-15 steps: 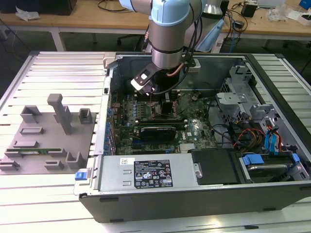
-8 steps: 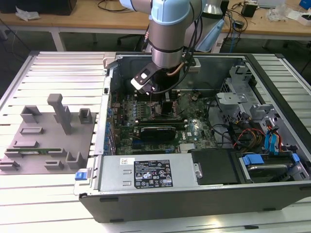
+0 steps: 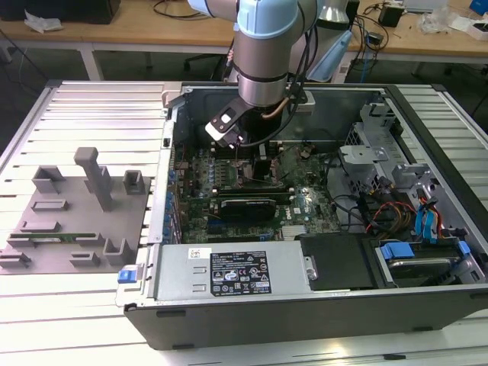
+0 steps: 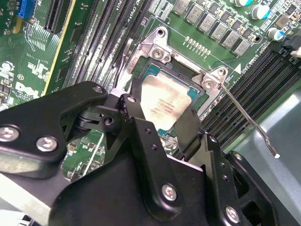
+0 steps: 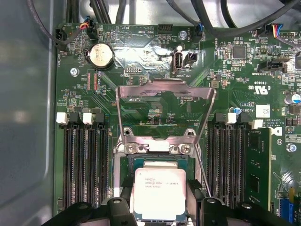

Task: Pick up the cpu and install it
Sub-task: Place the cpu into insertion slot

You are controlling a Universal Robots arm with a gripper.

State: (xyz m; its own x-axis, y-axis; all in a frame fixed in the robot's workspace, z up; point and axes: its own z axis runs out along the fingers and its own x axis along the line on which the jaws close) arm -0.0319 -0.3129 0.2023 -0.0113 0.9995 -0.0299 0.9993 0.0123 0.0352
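1. The cpu (image 5: 159, 195) lay level over the open socket (image 5: 155, 162), near the motherboard's (image 5: 141, 47) middle.
2. The gripper (image 5: 160, 186) pinched its two opposite edges.
3. The load plate (image 5: 164, 94) stood raised; memory slots (image 5: 84, 165) flanked both sides.

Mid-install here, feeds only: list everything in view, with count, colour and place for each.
table: one, silver slats, under everything.
computer case: one, dark grey, open, on the table.
motherboard: one, green, inside the case.
power supply: one, silver-grey, inside the case's near edge.
fixture: one, grey, on the table, exterior view's left.
spare memory stick: one, green, lying on the fixture.
slotted memory stick: one, green, in a motherboard slot.
coin battery: one, silver, on the motherboard.
load plate: one, silver, swung open at the socket.
cpu: one, silver top, at the socket.
arm: one, silver and light blue, reaching into the case.
gripper: one, black, closed on the cpu's opposite edges.
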